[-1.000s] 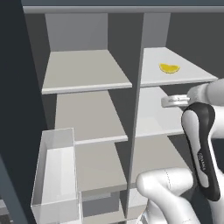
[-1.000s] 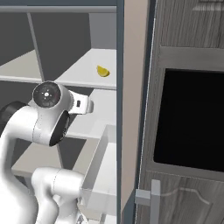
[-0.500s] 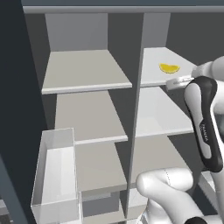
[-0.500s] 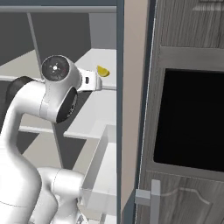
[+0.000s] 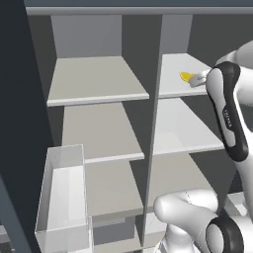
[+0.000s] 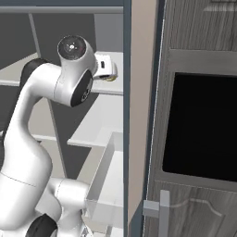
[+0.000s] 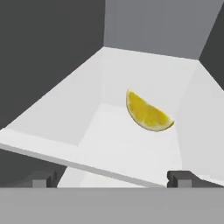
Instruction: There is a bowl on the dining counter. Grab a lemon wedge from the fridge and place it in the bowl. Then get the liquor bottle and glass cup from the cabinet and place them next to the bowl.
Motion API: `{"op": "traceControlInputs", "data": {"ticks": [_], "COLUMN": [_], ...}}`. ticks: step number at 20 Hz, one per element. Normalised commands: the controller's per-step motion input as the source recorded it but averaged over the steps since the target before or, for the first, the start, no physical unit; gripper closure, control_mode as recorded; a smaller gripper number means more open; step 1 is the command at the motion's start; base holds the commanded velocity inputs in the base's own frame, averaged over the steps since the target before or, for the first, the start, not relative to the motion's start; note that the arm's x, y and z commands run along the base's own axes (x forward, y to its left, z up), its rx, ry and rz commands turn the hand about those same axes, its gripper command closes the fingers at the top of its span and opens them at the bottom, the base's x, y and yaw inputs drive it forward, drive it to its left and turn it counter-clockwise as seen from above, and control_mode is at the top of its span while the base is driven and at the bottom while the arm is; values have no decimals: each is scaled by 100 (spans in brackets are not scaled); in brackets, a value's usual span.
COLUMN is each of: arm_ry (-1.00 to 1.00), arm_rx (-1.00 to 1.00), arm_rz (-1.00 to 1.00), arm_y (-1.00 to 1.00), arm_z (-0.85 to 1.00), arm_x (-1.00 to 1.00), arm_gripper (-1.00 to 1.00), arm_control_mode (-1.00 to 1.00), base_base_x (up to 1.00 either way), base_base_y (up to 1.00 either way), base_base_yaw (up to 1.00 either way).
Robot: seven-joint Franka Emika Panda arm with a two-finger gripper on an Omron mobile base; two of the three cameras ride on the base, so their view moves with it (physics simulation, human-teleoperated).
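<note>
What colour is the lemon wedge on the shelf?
Yellow; the lemon wedge shows best in the hand view.

Flat even render light, soft shadows, sharp

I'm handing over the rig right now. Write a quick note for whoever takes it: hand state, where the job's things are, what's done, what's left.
Hand: open, empty, at the front edge of the top right fridge shelf, pointed at the lemon wedge.
Lemon wedge: lying on that shelf, ahead of the fingertips, not touched.
Bowl, liquor bottle, glass cup: none in these views.
Done: fridge open, hand lined up on the wedge.
Left: grasp the wedge, carry it to the bowl on the dining counter, then fetch bottle and cup from the cabinet and set them beside the bowl.
</note>
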Motion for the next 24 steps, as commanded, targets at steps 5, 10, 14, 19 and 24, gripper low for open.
{"op": "traceControlInputs", "data": {"ticks": [5, 10, 14, 19, 24], "arm_ry": [0, 2, 3, 2, 1], "arm_rx": [-3, 0, 0, 0, 0], "arm_rz": [5, 1, 0, 0, 1], "arm_y": [-28, -19, -7, -4, 0], "arm_z": [0, 0, 0, 0, -10], "arm_x": [25, 36, 38, 28, 13], "arm_gripper": [-100, -100, -100, -100, -100], "arm_control_mode": [-100, -100, -100, -100, -100], "base_base_x": [0, 0, 0, 0, 0], "base_base_y": [0, 0, 0, 0, 0], "base_base_yaw": [0, 0, 0, 0, 0]}}
